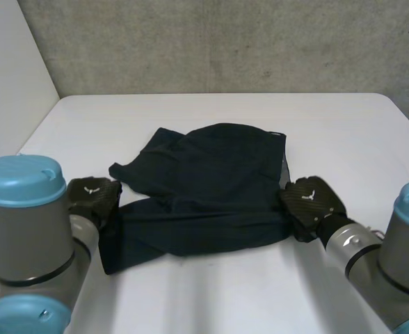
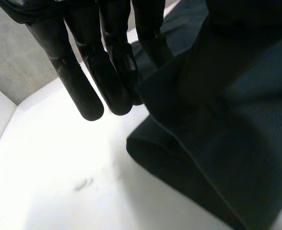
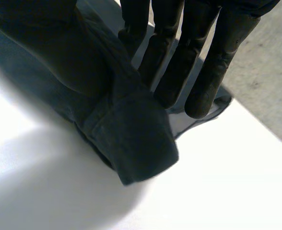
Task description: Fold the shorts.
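The dark navy shorts (image 1: pixel 211 188) lie crumpled in the middle of the white table (image 1: pixel 225 299), partly folded over themselves. My left hand (image 1: pixel 92 197) is at their left edge. In the left wrist view its straight fingers (image 2: pixel 83 72) pinch a raised fold of the shorts (image 2: pixel 217 143) against the thumb. My right hand (image 1: pixel 310 203) is at the right edge. In the right wrist view its fingers (image 3: pixel 203 62) press a rolled hem of the shorts (image 3: pixel 126 139) against the thumb, which sits over the cloth.
A grey concrete wall (image 1: pixel 225 42) rises behind the table's far edge, and a white wall (image 1: pixel 10 69) stands at the left. Bare tabletop (image 1: pixel 343 125) surrounds the shorts on all sides.
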Tool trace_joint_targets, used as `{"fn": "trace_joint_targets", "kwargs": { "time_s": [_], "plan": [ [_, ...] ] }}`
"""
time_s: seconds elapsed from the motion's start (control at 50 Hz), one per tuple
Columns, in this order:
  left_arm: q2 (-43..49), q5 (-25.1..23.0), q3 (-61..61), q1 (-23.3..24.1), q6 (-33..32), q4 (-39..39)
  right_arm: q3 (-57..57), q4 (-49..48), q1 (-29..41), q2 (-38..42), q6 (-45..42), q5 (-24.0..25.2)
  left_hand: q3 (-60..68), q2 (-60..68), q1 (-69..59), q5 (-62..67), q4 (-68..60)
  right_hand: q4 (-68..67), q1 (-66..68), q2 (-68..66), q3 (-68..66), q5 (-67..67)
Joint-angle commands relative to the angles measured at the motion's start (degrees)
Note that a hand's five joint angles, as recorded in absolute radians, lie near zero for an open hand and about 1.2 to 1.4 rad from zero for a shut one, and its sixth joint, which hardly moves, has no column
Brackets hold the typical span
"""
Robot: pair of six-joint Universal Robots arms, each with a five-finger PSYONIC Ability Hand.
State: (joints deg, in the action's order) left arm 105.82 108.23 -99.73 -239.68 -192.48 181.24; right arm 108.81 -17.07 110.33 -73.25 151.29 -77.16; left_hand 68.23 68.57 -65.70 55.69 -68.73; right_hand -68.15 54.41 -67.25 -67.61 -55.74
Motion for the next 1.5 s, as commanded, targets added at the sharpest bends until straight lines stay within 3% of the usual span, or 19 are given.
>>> {"fn": "trace_joint_targets", "kwargs": {
  "time_s": [0.02, 0.12, 0.26, 0.32, 0.44, 0.54, 0.7, 0.88, 1.1, 1.12, 1.16, 1.18, 1.22, 1.32, 1.38, 1.5],
  "plan": [
    [-8.3, -2.1, -5.2, 0.5, -5.6, -9.7, -4.7, 19.1, -0.6, -9.6, -9.6, -0.3, 11.8, 11.4, -14.3, 14.3, -11.3, -11.9, 25.6, -12.7, -12.4, -14.3],
    [-15.3, -7.1, -9.9, 2.5, -8.0, -19.5, -9.9, 40.6, -0.7, -12.1, -15.5, -0.3, 11.8, 11.4, -14.3, 14.3, -11.3, -11.9, 25.6, -12.7, -12.4, -14.3],
    [-19.5, -11.4, -12.4, 7.7, -8.4, -30.0, -11.2, 56.5, -1.3, -11.7, -25.7, 0.6, 11.8, 11.4, -14.3, 14.3, -11.3, -11.9, 25.6, -12.7, -12.4, -14.3],
    [-19.4, -11.4, -11.2, 8.7, -9.0, -29.9, -11.9, 55.3, -1.3, -11.2, -26.5, 0.4, 11.8, 11.4, -14.3, 14.3, -11.3, -11.9, 25.6, -12.7, -12.4, -14.3],
    [-14.1, -11.1, -3.3, 7.6, -12.1, -20.9, -17.6, 50.7, -0.7, -4.4, -22.9, -0.1, 11.8, 11.4, -14.3, 14.3, -11.3, -11.9, 25.6, -12.7, -12.4, -14.3],
    [-4.0, -9.7, 6.4, 3.7, -15.6, -11.4, -25.4, 48.2, -0.5, 0.3, -17.1, -0.6, 11.8, 11.4, -14.3, 14.3, -11.3, -11.9, 25.6, -12.7, -12.4, -14.3],
    [13.3, -7.7, 23.3, 3.5, -16.6, -1.8, -35.6, 41.9, -0.3, 9.8, -15.8, -5.2, 11.8, 11.4, -14.3, 14.3, -11.3, -11.9, 25.6, -12.7, -12.4, -14.3],
    [32.7, -2.3, 47.9, 3.1, -16.7, 1.0, -44.5, 25.9, 0.0, 21.4, -16.5, -8.4, 11.8, 11.4, -14.3, 14.3, -11.3, -11.9, 25.6, -12.7, -12.4, -14.3],
    [47.5, -2.6, 65.6, 2.8, -16.6, 9.8, -51.9, 9.3, 0.0, 34.2, -18.4, -8.4, 11.8, 11.4, -14.3, 14.3, -11.3, -8.2, 22.0, -9.1, -8.8, -10.7],
    [47.9, -2.9, 65.5, 3.2, -16.7, 12.2, -52.3, 6.7, 0.0, 34.9, -18.5, -9.2, -9.7, -10.0, 7.2, -7.2, 10.2, 26.1, -12.4, 25.2, 25.6, 23.7],
    [48.1, -3.3, 65.2, 3.2, -16.6, 13.6, -52.2, 4.9, 0.0, 35.0, -18.2, -10.2, -42.5, -42.9, 40.0, -40.0, 43.0, 58.1, -44.4, 57.3, 57.6, 55.7],
    [48.2, -3.5, 64.8, 3.7, -16.4, 14.4, -51.8, 3.5, 0.1, 34.4, -17.4, -11.9, -58.2, -58.6, 55.7, -55.7, 58.7, 58.1, -44.4, 57.3, 57.6, 55.7],
    [48.1, -3.6, 63.9, 4.4, -16.4, 14.6, -51.1, 2.9, -0.1, 33.0, -16.2, -13.4, -58.2, -58.6, 55.7, -55.7, 58.7, 58.1, -44.4, 57.3, 57.6, 55.7],
    [42.0, -2.8, 55.0, 6.0, -15.9, 14.2, -41.9, 3.8, -0.6, 19.5, -3.8, -13.8, -58.2, -58.6, 55.7, -55.7, 58.7, 58.1, -44.4, 57.3, 57.6, 55.7],
    [34.3, -2.9, 45.0, 4.9, -15.0, 13.9, -34.4, 11.2, -1.3, 11.0, 3.1, -9.5, -58.2, -58.6, 55.7, -55.7, 58.7, 58.1, -44.4, 57.3, 57.6, 55.7],
    [20.7, -3.6, 25.3, 2.6, -9.0, 13.9, -24.4, 22.9, -6.2, 8.9, 10.1, -1.9, -58.2, -58.6, 55.7, -55.7, 58.7, 46.8, -33.1, 45.9, 46.3, 44.4]
  ]
}}
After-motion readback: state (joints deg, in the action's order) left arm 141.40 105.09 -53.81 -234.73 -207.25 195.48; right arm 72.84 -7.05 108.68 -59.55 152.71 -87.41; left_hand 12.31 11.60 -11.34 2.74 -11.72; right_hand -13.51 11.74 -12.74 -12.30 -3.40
